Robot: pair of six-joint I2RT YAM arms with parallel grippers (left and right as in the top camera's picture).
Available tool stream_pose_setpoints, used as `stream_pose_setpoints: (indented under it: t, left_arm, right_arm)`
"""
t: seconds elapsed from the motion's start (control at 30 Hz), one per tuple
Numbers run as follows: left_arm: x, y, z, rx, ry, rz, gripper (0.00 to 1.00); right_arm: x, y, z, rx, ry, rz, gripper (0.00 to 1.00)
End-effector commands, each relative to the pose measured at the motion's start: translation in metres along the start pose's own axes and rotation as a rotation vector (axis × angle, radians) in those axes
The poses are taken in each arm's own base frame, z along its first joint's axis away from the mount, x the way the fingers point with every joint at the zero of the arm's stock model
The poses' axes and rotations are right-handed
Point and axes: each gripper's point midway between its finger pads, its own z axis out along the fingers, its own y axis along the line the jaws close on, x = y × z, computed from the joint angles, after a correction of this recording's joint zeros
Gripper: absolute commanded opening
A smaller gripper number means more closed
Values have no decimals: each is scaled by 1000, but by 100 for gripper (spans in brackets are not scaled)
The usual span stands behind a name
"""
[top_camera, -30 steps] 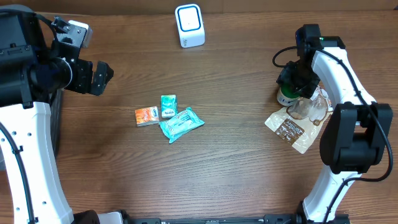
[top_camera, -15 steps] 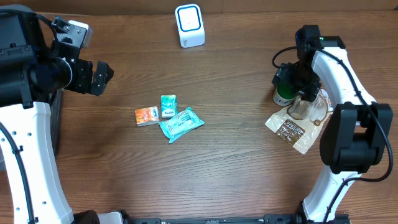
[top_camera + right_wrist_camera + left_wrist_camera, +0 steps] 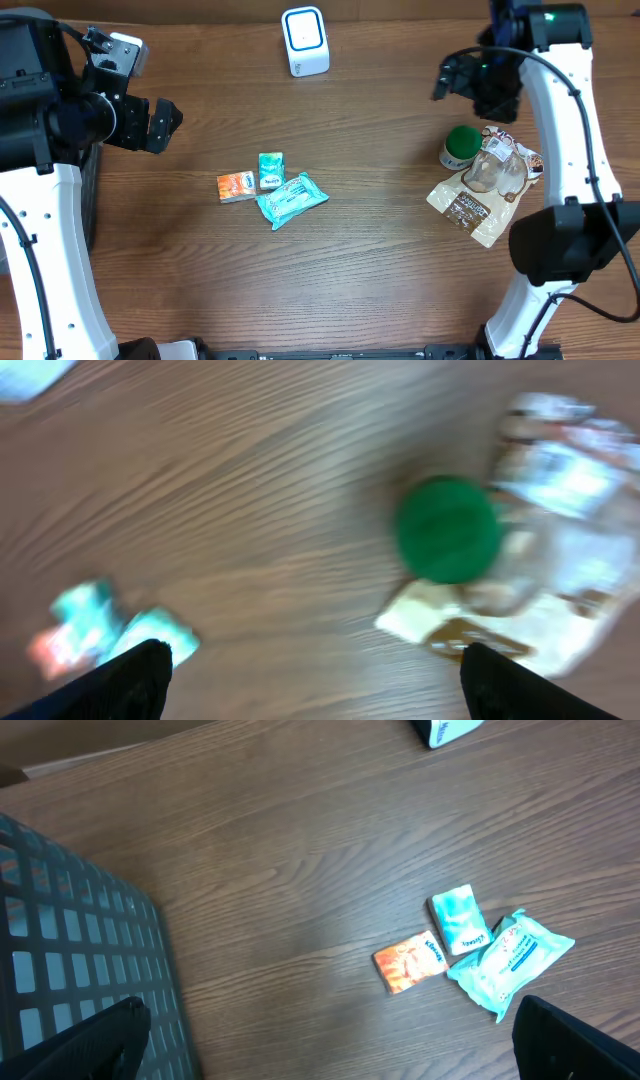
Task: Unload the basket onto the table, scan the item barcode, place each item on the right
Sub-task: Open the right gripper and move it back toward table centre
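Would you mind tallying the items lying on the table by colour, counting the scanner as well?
Teal: 2, small teal packet and teal wipes pack
Orange: 1, orange packet
Green: 1, green-lidded container
Clear or pale: 1 as far as I can tell, pale bag with a clear window
White and blue: 1, scanner
Total: 6
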Motion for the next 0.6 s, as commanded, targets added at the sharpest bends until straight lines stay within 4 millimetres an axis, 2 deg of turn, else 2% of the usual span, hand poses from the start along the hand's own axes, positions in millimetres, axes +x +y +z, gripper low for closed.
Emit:
stream_pose_setpoints:
  t: [0.0, 0.3, 0.4, 0.57]
  left_arm:
    - [-5, 1, -6, -8, -22, 24, 100]
    - [-5, 1, -6, -8, -22, 24, 100]
    - [-5, 1, -6, -8, -22, 24, 100]
    - [-5, 1, -6, -8, -22, 24, 100]
  right_arm:
    - [21, 45, -5, -131, 36, -147, 94]
    - [63, 101, 30, -141, 100, -314, 95]
    - [75, 114, 46, -144, 117, -347, 95]
    - [93, 123, 68, -138, 151, -389, 95]
